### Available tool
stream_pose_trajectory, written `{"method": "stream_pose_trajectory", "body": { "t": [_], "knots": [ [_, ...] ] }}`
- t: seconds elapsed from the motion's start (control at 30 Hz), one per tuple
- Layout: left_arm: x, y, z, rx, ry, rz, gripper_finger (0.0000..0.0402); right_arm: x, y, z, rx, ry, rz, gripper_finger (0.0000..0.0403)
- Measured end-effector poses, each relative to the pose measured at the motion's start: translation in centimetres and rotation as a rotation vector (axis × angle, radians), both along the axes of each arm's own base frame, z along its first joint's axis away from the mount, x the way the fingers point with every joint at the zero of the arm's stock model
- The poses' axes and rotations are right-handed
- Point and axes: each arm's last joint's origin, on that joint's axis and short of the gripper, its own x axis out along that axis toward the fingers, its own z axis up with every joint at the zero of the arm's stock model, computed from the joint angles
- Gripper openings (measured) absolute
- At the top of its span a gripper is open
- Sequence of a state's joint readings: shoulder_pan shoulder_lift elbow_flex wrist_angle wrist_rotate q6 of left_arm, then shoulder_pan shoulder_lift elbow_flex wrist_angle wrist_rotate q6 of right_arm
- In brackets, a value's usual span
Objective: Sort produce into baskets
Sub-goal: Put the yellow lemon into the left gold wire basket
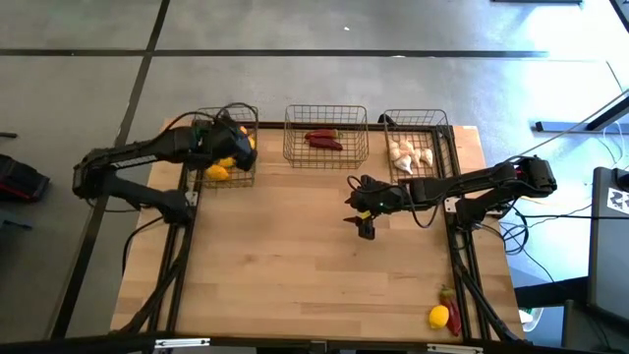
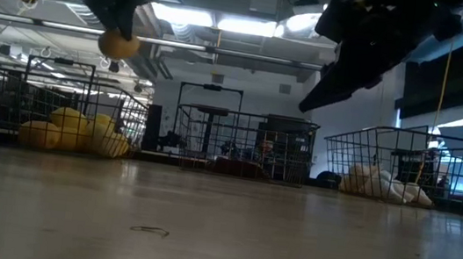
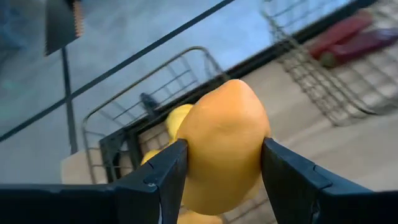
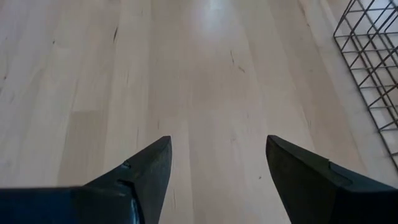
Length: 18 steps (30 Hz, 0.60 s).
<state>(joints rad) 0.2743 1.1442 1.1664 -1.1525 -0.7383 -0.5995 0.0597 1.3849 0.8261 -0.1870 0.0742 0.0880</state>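
One lemon [image 3: 224, 143] sits pinched in the left gripper [image 3: 224, 171] above the lemon basket [image 1: 218, 175]; release low and centred; right gripper [image 4: 217, 174] waits spread

Three dark wire baskets [image 1: 325, 147] standing in a row along the tabletop's far edge, left one holding yellow lemons [image 2: 72, 130], one lemon [image 3: 221, 146] hanging above it, middle holding red chili peppers [image 1: 323, 140], right holding whitish garlic bulbs [image 1: 410, 153], a lemon and chili [image 1: 442, 315] lying by the near right corner
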Motion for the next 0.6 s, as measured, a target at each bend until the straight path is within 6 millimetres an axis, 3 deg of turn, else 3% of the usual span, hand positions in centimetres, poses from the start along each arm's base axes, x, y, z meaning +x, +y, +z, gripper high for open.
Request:
{"method": "stream_pose_trajectory", "body": {
  "t": [0.37,0.6],
  "knots": [
    [-0.6,3.8,-1.4,-0.09,0.056,0.162,0.0182,0.1,0.0,0.1,-0.005,-0.014,0.001,0.0256],
    [-1.2,5.8,-6.1,-0.204,0.137,0.213,0.0182,0.0,0.0,0.0,0.01,-0.003,-0.004,0.0256]
  ]
}}
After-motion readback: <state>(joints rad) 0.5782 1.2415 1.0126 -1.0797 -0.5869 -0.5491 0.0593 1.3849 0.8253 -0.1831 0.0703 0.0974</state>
